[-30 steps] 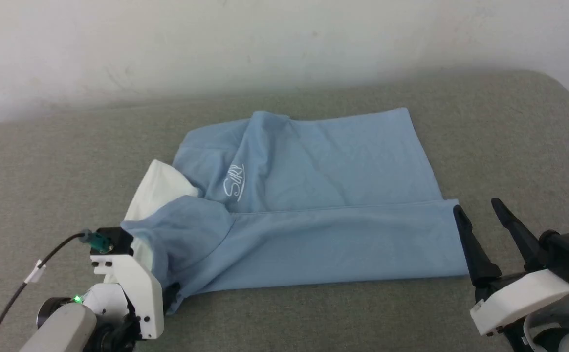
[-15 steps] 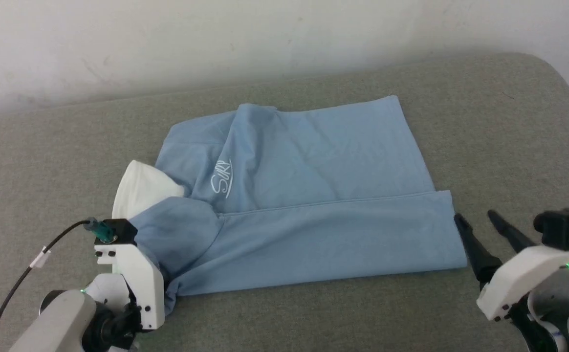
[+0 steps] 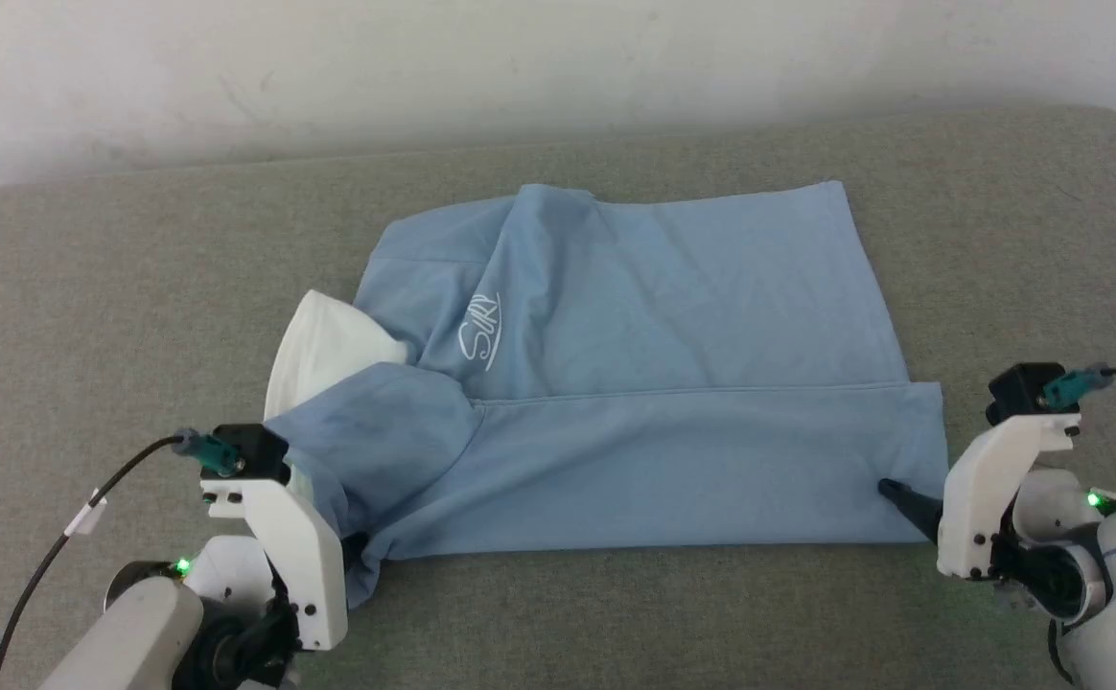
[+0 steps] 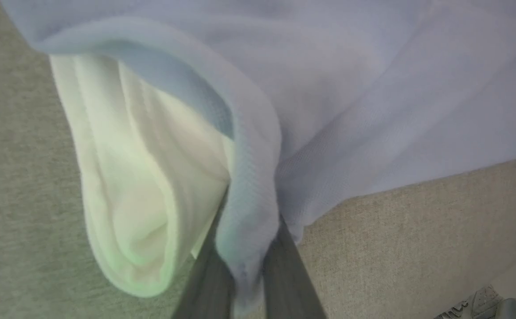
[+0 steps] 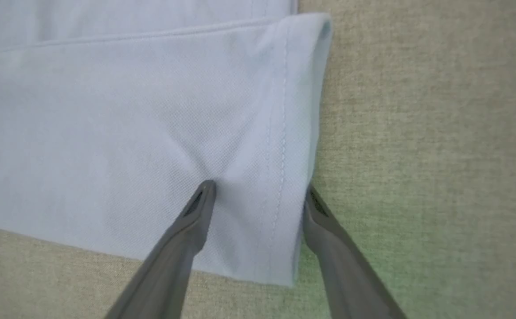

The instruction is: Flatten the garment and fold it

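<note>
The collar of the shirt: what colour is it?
The collar is white; it shows best in the head view.

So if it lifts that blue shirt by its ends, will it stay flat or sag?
Probably floppy: the shirt bunches and drapes where the left fingers pinch it, so it would likely sag between grips. It looks thin, so likely light. Pushed, it would probably wrinkle rather than slide: it puckers at the right fingers.
</note>
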Controlling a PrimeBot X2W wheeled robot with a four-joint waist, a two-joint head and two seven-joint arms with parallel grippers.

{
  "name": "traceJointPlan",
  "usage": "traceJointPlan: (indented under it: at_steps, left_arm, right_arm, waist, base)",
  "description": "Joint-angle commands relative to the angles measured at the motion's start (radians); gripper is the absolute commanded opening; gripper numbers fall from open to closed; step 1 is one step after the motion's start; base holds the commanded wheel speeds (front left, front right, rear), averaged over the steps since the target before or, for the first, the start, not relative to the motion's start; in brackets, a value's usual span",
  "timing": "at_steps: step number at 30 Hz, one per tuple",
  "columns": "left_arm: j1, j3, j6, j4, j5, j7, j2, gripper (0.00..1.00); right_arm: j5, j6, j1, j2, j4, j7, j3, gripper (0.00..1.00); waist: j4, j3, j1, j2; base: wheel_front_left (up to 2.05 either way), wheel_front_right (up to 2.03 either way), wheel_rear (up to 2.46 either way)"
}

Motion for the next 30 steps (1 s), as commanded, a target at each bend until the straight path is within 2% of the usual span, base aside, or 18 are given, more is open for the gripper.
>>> traceJointPlan:
  at_steps: [1, 2, 6, 10, 15, 21, 24, 27, 28, 29, 30]
  left_arm:
    - [0.027, -0.009, 0.002, 0.000, 0.002, 0.006, -0.004, 0.00]
    - [0.027, -0.009, 0.002, -0.003, 0.002, 0.006, -0.003, 0.00]
    - [0.032, -0.011, -0.006, -0.019, -0.001, 0.005, 0.002, 0.00]
    - [0.048, 0.010, 0.003, -0.066, 0.009, -0.024, 0.028, 0.00]
    - [0.121, 0.041, 0.060, -0.164, 0.027, -0.038, 0.086, 0.00]
    - [0.280, 0.069, 0.151, -0.287, 0.019, -0.029, 0.144, 0.00]
    - [0.369, 0.066, 0.181, -0.300, 0.003, -0.031, 0.146, 0.00]
    - [0.418, 0.058, 0.179, -0.275, -0.024, -0.057, 0.108, 0.00]
    - [0.422, 0.062, 0.173, -0.259, -0.043, -0.070, 0.084, 0.15]
    - [0.424, 0.071, 0.164, -0.243, -0.063, -0.089, 0.059, 0.75]
    - [0.426, 0.078, 0.153, -0.224, -0.075, -0.107, 0.043, 1.00]
  right_arm:
    - [0.024, -0.001, 0.000, 0.016, 0.043, 0.042, 0.025, 0.26]
    - [0.036, -0.001, -0.005, 0.016, 0.058, 0.064, 0.036, 0.00]
    - [0.063, -0.001, -0.019, 0.009, 0.073, 0.079, 0.055, 0.00]
    - [0.066, -0.001, -0.029, -0.023, 0.029, 0.009, 0.066, 0.00]
    - [0.063, -0.001, 0.020, -0.062, -0.082, -0.055, 0.063, 0.00]
    - [0.049, -0.001, 0.189, -0.073, -0.239, -0.036, 0.030, 0.00]
    - [0.035, -0.001, 0.301, -0.051, -0.288, -0.017, 0.002, 0.00]
    - [0.019, -0.001, 0.403, -0.006, -0.305, -0.008, -0.031, 0.00]
    - [0.007, -0.001, 0.430, 0.006, -0.310, -0.010, -0.035, 0.20]
    - [0.004, -0.001, 0.453, 0.023, -0.318, -0.019, -0.041, 0.66]
    - [-0.001, -0.001, 0.470, 0.040, -0.329, -0.034, -0.047, 1.00]
  waist:
    - [0.011, 0.007, -0.0001, 0.0000]
    - [0.012, 0.007, -0.0001, 0.0000]
    - [0.014, 0.000, -0.0001, 0.0000]
    - [0.010, -0.032, -0.0001, 0.0000]
    - [0.007, -0.108, -0.0001, 0.0000]
    - [0.011, -0.174, -0.0001, 0.0000]
    - [0.017, -0.190, -0.0001, 0.0000]
    - [0.026, -0.194, -0.0001, 0.0000]
    - [0.030, -0.195, -0.0001, 0.0000]
    - [0.032, -0.195, -0.0001, 0.0000]
    - [0.030, -0.197, -0.0001, 0.0000]
  base:
    - [0.00, 0.00, 0.00]
    - [0.00, 0.00, 0.00]
    - [0.00, 0.00, 0.00]
    - [0.00, 0.00, 0.00]
    - [0.00, 0.00, 0.00]
    - [0.00, 0.00, 0.00]
    - [0.00, 0.00, 0.00]
    - [0.00, 0.00, 0.00]
    - [0.00, 0.00, 0.00]
    - [0.00, 0.00, 0.00]
    - [0.00, 0.00, 0.00]
